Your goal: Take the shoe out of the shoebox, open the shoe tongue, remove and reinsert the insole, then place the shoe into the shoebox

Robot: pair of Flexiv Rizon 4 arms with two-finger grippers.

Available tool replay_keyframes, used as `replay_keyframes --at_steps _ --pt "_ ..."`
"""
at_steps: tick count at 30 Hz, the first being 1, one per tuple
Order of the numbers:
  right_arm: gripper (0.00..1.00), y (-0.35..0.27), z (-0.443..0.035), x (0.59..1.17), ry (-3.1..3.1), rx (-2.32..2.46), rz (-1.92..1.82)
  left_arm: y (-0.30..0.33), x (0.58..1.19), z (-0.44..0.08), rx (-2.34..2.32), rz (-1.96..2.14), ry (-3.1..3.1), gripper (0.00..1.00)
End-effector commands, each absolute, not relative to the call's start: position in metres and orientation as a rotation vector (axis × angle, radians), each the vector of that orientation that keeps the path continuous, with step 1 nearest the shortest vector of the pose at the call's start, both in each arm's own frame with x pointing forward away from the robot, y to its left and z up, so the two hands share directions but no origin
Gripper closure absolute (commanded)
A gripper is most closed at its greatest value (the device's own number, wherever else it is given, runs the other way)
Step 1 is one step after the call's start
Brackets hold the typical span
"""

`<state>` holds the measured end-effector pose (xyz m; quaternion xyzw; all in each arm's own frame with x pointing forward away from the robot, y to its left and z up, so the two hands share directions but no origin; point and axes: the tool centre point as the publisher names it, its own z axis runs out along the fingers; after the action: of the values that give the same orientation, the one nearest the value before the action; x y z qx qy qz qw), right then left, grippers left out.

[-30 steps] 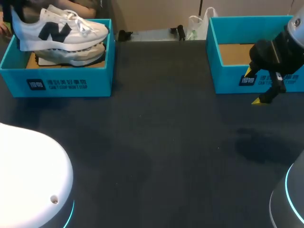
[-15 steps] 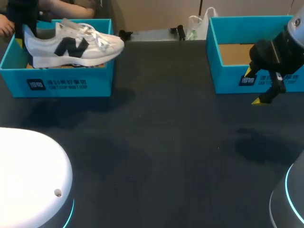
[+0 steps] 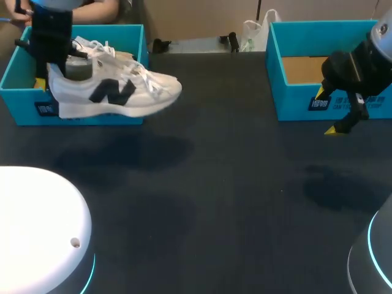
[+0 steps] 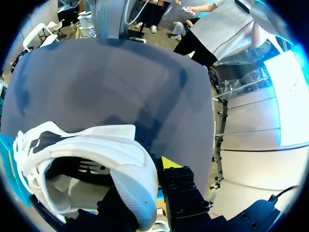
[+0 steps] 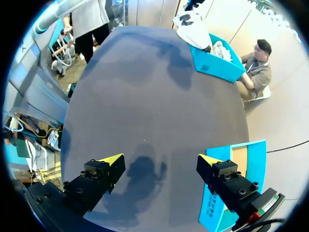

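A white shoe (image 3: 116,92) with a dark side logo hangs above the table just in front of the left teal shoebox (image 3: 27,107), toe pointing toward the table's middle. My left gripper (image 3: 56,68) is shut on its heel collar. In the left wrist view the shoe (image 4: 87,150) fills the space ahead of the left gripper (image 4: 145,186), with one yellow fingertip (image 4: 169,162) outside the heel and the other hidden by the shoe. My right gripper (image 3: 343,125) hovers open in front of the right shoebox (image 3: 294,101). The right gripper (image 5: 159,159) holds nothing.
The right shoebox shows a bare cardboard floor and stands beside my right finger as a teal box (image 5: 236,179). Another white shoe (image 5: 219,48) lies in the left shoebox (image 5: 217,65). Dark table (image 3: 214,196) lies between the boxes.
My left gripper has carried the shoe out of the left shoebox, at a level height, toward the table's middle. The right arm has stayed still.
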<state>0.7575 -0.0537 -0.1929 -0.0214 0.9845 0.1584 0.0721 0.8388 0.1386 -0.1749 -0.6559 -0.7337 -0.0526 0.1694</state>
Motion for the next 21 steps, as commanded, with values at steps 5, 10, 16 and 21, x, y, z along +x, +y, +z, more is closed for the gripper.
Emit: replay_keyframes --at_steps 5,10,16,21 --pt "0.0 -0.053 -0.194 0.758 2.959 -0.063 0.474 0.102 0.797 -0.175 -1.947 -0.285 -2.106 1.0" --pt "0.0 -0.053 -0.194 0.758 2.959 -0.063 0.474 0.079 0.779 -0.18 -1.968 -0.247 -2.084 1.0" --pt "0.0 -0.053 -0.194 0.758 2.959 -0.063 0.474 0.05 0.752 -0.197 -1.975 -0.248 -2.051 1.0" --pt "0.0 -0.053 -0.194 0.758 2.959 -0.063 0.474 0.026 0.737 -0.214 -1.969 -0.23 -2.055 1.0"
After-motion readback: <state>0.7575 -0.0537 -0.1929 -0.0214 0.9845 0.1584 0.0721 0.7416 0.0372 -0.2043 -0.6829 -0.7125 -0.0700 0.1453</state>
